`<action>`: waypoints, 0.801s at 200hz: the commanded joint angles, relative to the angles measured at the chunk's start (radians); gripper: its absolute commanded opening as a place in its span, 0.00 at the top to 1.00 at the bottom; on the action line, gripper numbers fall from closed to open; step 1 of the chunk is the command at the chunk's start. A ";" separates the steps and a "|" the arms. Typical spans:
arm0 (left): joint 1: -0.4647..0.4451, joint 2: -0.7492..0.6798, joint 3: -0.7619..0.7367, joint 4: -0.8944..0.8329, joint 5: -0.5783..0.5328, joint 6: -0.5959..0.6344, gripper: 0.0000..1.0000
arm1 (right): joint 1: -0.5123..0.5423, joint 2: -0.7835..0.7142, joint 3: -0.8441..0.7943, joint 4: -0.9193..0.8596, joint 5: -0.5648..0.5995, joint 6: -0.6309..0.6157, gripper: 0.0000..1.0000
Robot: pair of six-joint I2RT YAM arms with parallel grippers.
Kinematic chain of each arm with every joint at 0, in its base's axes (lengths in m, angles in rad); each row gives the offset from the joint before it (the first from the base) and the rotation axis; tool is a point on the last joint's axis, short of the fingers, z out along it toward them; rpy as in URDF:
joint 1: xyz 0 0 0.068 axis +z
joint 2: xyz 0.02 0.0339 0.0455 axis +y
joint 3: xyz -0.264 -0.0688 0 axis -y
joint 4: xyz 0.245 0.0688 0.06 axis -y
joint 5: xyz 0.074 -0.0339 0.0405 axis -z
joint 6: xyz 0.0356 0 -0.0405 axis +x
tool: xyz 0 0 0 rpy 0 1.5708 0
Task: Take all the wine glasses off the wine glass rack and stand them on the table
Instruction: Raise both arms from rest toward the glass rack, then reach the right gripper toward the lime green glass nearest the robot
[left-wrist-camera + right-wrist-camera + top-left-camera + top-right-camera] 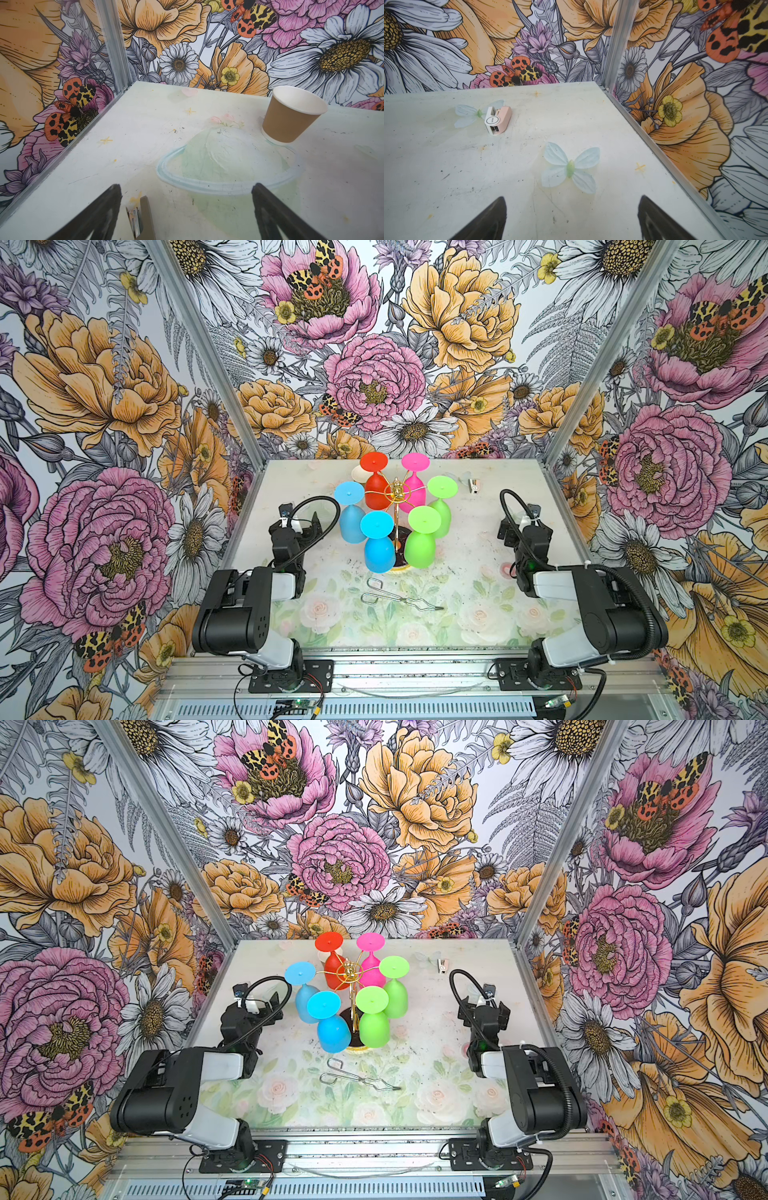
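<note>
The table [469,531] has a pale, scuffed top printed with faint roses and is walled in by flowered panels. The left arm [241,614] and the right arm [602,614] sit folded at the near edge, one to each side. The left gripper [186,185] hangs just above bare table with its jaws wide apart and nothing between them. The right gripper [572,197] is the same, jaws spread over the bare top and holding nothing. Both are well apart from the wine glass rack [397,490], which stands upright in the middle of the table, toward the back, between the two arms. Six wine glasses [379,556] hang from its loops upside down, feet up. The red glass [376,495] and the pink glass [415,462] are at the back. Two green glasses [419,549] are on the right and two blue glasses [352,524] on the left. Wire tongs [399,597] lie flat on the table in front of the rack, near its base but not touching it. A brown paper cup [291,116] stands mouth up behind the rack. A small pink and white gadget [498,120] lies near the back edge on the right.
</note>
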 commanded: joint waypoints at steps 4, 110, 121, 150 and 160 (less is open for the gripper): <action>0.004 -0.104 0.011 -0.098 -0.032 -0.018 0.01 | 0.013 -0.108 0.068 -0.151 0.035 -0.016 0.01; -0.061 -0.525 0.273 -0.869 -0.166 -0.106 0.01 | 0.016 -0.504 0.444 -1.051 -0.269 0.406 0.14; -0.067 -0.537 0.328 -0.960 -0.150 -0.105 0.01 | 0.017 -0.509 0.482 -1.097 -0.336 0.451 0.15; -0.077 -0.572 0.465 -1.193 -0.062 -0.114 0.01 | 0.018 -0.484 0.591 -1.191 -0.533 0.513 0.19; -0.081 -0.601 0.490 -1.246 -0.033 -0.122 0.01 | 0.017 -0.477 0.618 -1.200 -0.605 0.532 0.19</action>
